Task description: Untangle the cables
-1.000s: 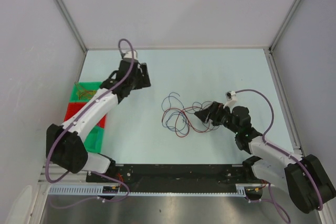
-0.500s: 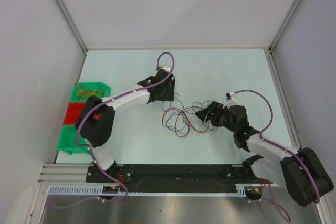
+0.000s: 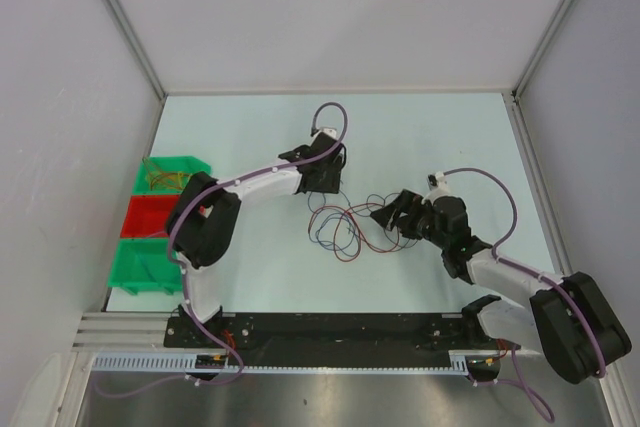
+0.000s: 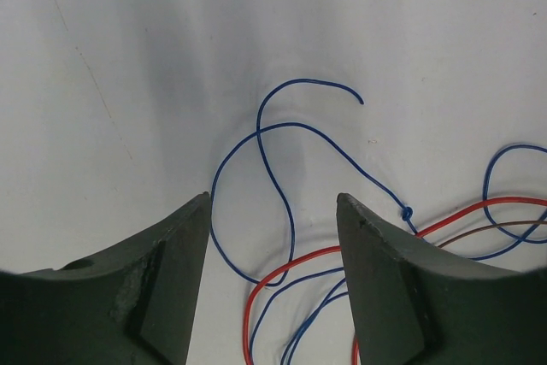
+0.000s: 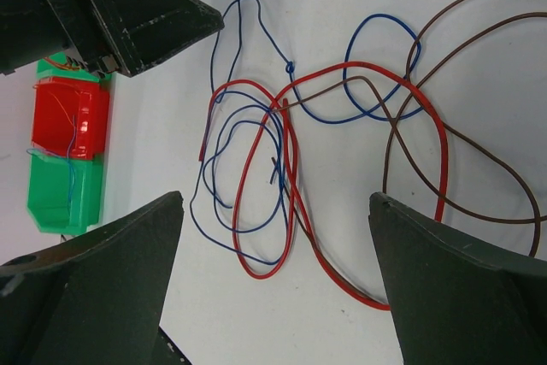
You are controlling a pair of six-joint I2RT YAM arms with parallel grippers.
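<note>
Cables (image 3: 345, 222) lie tangled mid-desk (image 3: 420, 137), between my two tools. My left tool (image 4: 272, 237) hovers over far-left edge of tangle, fingers parted, holding nothing; blue loop (image 4: 256, 203) lies on desk straight below gap, its long axis running near-far. Left arm nearer that loop. My right tool (image 5: 273, 237) wide open, empty, above tangle's right side; red loop (image 5: 265, 185) under it.

The cables (image 5: 282, 126) are showing smooth, slightly glossy plastic insulation. The table (image 4: 128, 57) is looking matt and faintly scuffed, while the bins (image 5: 68, 138) are gleaming like glossy plastic.
</note>
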